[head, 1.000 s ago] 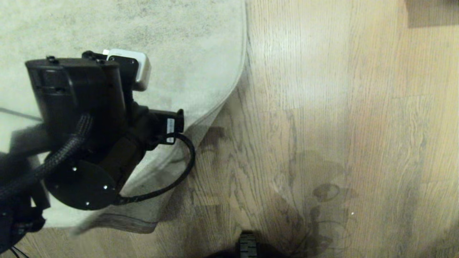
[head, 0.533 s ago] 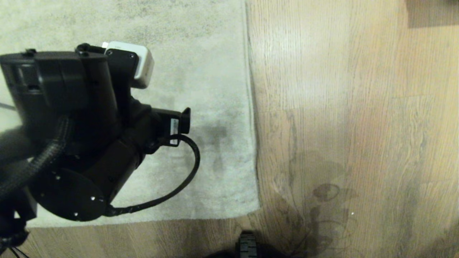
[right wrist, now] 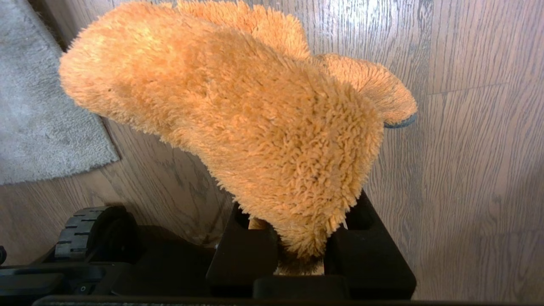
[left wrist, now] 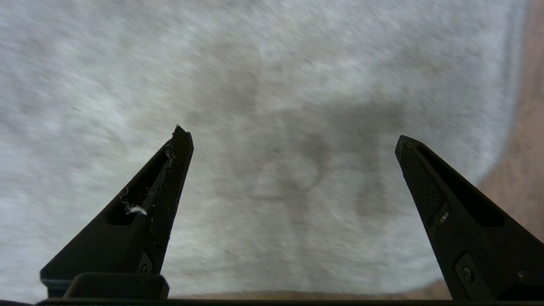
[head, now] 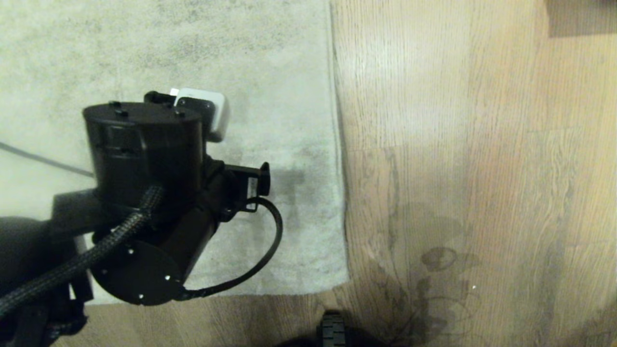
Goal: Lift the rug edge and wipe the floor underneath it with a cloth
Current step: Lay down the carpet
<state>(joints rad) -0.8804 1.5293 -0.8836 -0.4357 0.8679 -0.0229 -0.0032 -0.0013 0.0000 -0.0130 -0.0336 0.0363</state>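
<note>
- The floor (head: 462,144) is oak-look planking with a slight sheen, taking up the right of the head view and a strip along the near side; it looks hard and smooth, so a soft rag should glide over it easily.
- The rug edge (head: 337,193) runs straight away from the robot beside the planks and turns a corner (head: 343,284) near the base, lying flat. The rug is large and probably heavy as a whole, yet limp at its border (short pile, thin woven backing), so the corner looks like the best place to pinch and peel up.
- The left gripper (left wrist: 293,140) hangs above the rug just inside that border, jaws spread wide, holding nothing.
- The cloth (right wrist: 255,127) is a fluffy orange rag, light and floppy, pinched at one end by the right gripper (right wrist: 299,250) with its jaws clamped on it, held above bare planks near the rug corner.
</note>
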